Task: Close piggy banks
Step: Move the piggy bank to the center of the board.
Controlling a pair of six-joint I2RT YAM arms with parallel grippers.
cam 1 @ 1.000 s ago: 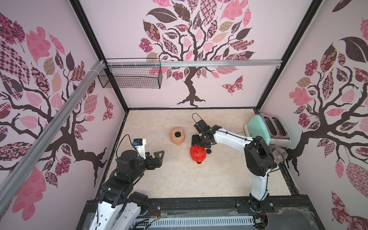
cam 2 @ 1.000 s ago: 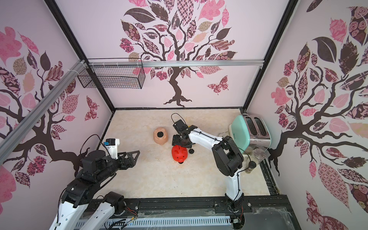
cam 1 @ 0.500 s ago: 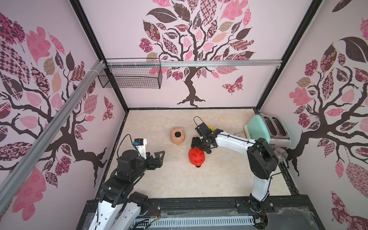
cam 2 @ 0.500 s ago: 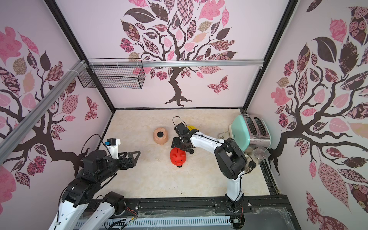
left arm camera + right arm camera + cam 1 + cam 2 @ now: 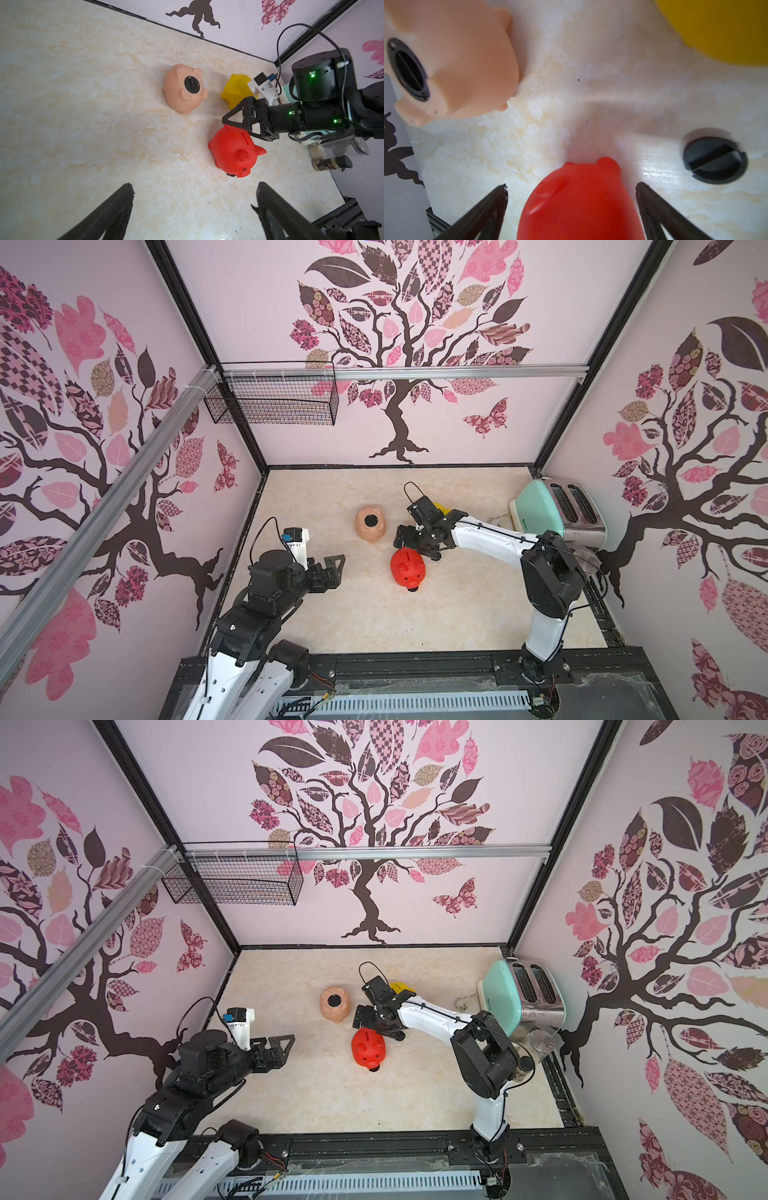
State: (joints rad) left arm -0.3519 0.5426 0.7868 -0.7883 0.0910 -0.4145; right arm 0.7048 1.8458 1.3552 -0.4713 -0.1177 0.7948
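Right gripper (image 5: 571, 186) hangs spread astride one end of the red pig (image 5: 408, 568), a finger on each side, neither touching. That pig sits slot-up. Near it lie the peach pig (image 5: 370, 524), plugged belly upward, the yellow pig (image 5: 236, 90) and a loose black plug (image 5: 714, 160). Left gripper (image 5: 194, 185), also spread, hovers well apart.

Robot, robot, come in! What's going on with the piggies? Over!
Left gripper open, empty. Right gripper open, straddling red pig. Peach pig plugged; black plug loose on table. Yellow pig partly hidden behind right arm.
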